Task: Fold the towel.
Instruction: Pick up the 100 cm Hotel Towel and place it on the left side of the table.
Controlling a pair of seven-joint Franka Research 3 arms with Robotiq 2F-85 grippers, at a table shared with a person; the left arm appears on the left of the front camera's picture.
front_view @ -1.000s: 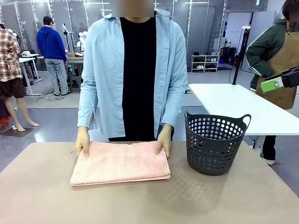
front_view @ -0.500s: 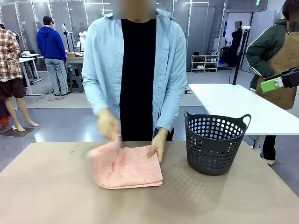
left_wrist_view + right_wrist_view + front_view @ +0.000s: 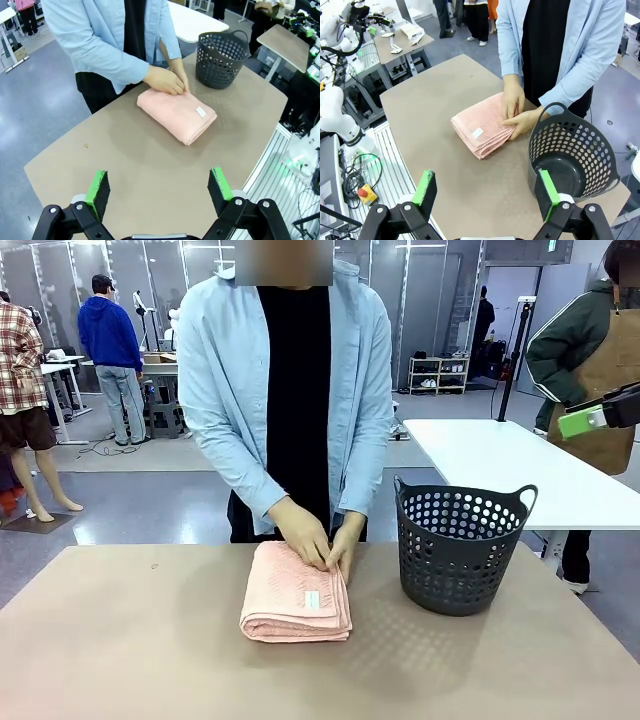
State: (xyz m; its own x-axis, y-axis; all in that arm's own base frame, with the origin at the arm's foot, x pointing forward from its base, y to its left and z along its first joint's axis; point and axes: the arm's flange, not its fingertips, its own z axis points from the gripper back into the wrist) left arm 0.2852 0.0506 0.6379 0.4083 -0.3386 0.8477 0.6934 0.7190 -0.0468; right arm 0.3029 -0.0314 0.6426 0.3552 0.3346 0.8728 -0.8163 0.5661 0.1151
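Left gripper [image 3: 159, 186] and right gripper [image 3: 487, 193] hang above the table [image 3: 120, 650] with fingers spread wide, holding nothing. The towel [image 3: 297, 592] lies folded just left of the dark basket [image 3: 460, 550], long axis running toward the person, white tag [image 3: 312, 599] up. Both the person's hands [image 3: 318, 540] cover its far edge.

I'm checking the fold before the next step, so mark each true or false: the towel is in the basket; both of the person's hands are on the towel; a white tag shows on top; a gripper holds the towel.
1. The towel is in the basket. False: it lies folded on the table, beside it.
2. Both of the person's hands rest on the towel. True.
3. A white tag shows on top. True.
4. A gripper holds the towel. False: the left gripper and right gripper are open, away from it.
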